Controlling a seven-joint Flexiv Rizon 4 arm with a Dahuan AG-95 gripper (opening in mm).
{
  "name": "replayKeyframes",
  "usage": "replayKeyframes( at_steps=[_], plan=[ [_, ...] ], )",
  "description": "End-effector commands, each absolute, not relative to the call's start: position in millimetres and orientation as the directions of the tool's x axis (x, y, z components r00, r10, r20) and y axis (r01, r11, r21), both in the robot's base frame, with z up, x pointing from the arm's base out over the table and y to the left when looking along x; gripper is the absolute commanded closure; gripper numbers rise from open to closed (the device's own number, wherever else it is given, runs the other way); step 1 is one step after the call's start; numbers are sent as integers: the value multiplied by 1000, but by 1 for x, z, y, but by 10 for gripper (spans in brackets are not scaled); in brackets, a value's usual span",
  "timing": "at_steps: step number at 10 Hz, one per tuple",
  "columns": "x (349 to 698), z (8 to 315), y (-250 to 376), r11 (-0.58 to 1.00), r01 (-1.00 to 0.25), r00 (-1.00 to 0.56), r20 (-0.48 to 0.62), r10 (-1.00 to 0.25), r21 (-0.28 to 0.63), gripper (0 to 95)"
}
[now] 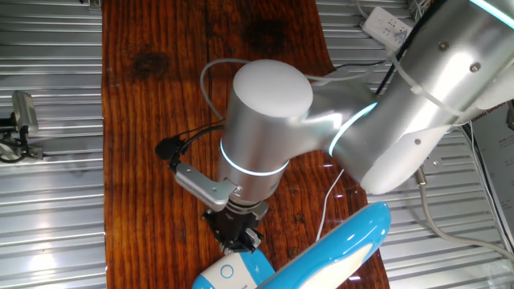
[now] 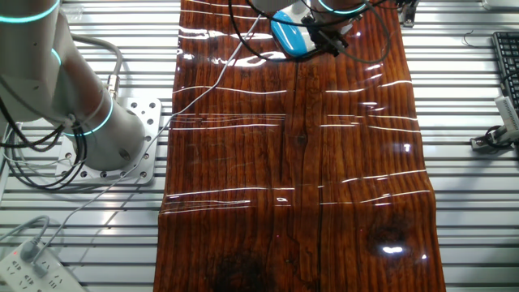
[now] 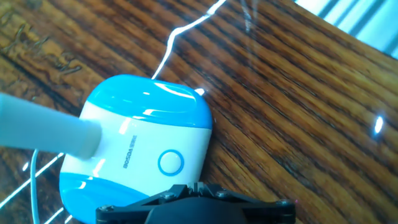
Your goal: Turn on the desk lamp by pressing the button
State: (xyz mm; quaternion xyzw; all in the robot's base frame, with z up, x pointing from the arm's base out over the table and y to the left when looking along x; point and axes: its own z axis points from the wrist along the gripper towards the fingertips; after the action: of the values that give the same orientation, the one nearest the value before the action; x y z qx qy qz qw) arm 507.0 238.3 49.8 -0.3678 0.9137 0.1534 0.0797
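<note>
The desk lamp's sky-blue and white base [image 3: 146, 134] lies on the wooden table, with a round blue ring button [image 3: 170, 162] on its white top. Its white arm [image 3: 43, 130] leaves to the left. My gripper [image 3: 194, 186] is at the bottom edge, fingertips pressed together and shut, just short of the button; I cannot tell whether they touch the base. In one fixed view my gripper [image 1: 239, 234] hangs over the base [image 1: 229, 274], and the lamp's blue arm [image 1: 345, 241] reaches right. In the other fixed view the base [image 2: 288, 36] is at the far table edge.
The thin white cord [image 3: 180, 31] runs from the base across the dark wooden tabletop [image 2: 300, 162]. A white power strip [image 1: 385, 26] lies on the slatted metal bench beside the table. My robot base [image 2: 122, 142] stands left of the table.
</note>
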Motion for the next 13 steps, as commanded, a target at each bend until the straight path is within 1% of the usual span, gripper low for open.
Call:
replayKeyframes(
  at_steps=[1, 13],
  plan=[
    [507, 49, 238, 640, -741, -671, -276, -688, 204, 950],
    [511, 48, 243, 542, -824, -565, -307, -766, 166, 950]
  ],
)
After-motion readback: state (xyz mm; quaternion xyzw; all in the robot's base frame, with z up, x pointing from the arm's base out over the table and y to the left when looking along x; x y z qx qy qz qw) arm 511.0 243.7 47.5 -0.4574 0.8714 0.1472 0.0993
